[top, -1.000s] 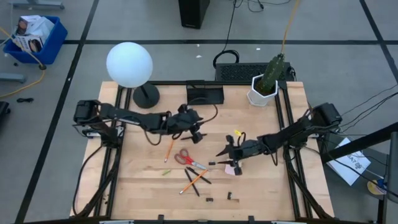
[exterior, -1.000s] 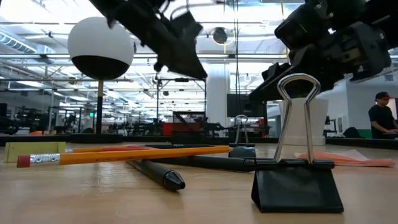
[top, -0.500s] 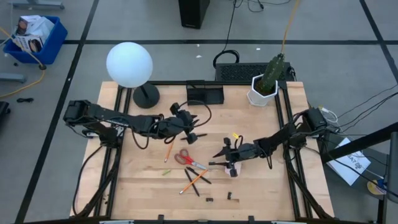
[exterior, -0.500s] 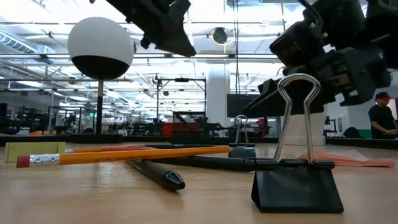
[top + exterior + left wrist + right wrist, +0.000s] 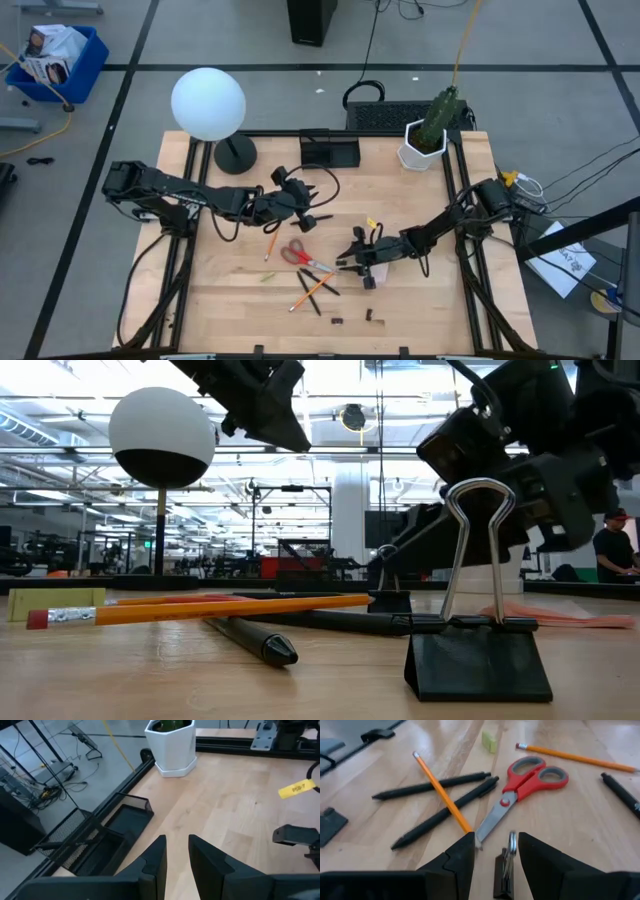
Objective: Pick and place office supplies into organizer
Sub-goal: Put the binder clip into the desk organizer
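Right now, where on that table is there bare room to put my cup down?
Bare wood lies between the plant pot and the right gripper, and along the table's left front. The middle is crowded: scissors, pencils, pens, clips.

Robotics lab in large open industrial hall. Wooden tabletop [image 5: 420,300] sits in black metal frame [image 5: 462,200], two dark robot arms mounted at 9 and 3 o'clock edges. Grey floor marked off by black tape lines [image 5: 130,85]. Cables [image 5: 590,165] trail over floor at 3 o'clock; blue bin [image 5: 55,55] at 10 o'clock. Low view: high ceiling with strip lights [image 5: 60,405], exposed beams, white column [image 5: 350,510], racks and workstations behind, person [image 5: 615,550] at far 3 o'clock side.
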`<state>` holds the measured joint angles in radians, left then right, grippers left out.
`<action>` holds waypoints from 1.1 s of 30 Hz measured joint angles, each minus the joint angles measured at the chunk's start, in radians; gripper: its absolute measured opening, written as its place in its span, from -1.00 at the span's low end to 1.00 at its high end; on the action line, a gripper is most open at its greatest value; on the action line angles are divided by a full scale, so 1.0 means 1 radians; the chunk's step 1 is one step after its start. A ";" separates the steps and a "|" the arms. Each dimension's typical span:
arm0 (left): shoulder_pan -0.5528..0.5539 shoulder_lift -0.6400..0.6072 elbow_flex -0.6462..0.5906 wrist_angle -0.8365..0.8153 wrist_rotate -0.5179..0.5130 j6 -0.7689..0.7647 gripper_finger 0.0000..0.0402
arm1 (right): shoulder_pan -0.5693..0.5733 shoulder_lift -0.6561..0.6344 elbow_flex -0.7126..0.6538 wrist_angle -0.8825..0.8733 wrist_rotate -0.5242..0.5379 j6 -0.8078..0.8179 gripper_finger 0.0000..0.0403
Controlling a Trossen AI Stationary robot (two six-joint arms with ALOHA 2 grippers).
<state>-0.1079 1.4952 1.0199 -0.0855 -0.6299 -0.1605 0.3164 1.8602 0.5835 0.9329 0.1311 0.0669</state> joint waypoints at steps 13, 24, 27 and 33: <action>0.000 0.000 -0.006 0.000 -0.001 0.025 -0.56 | -0.002 -0.005 0.000 -0.007 0.006 -0.010 -0.94; 0.000 0.000 -0.105 0.079 0.000 0.004 -0.56 | -0.070 -0.022 0.000 -0.004 0.026 -0.058 -0.96; -0.004 0.000 -0.109 0.077 0.004 -0.006 -0.56 | -0.121 -0.056 0.000 -0.001 0.026 -0.082 -0.97; -0.045 -0.008 -0.109 0.040 0.000 -0.021 -0.56 | -0.266 -0.158 0.000 0.004 0.002 -0.113 -0.97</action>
<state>-0.1524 1.4875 0.9108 -0.0456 -0.6296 -0.1814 0.0505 1.7020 0.5831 0.9364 0.1327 -0.0458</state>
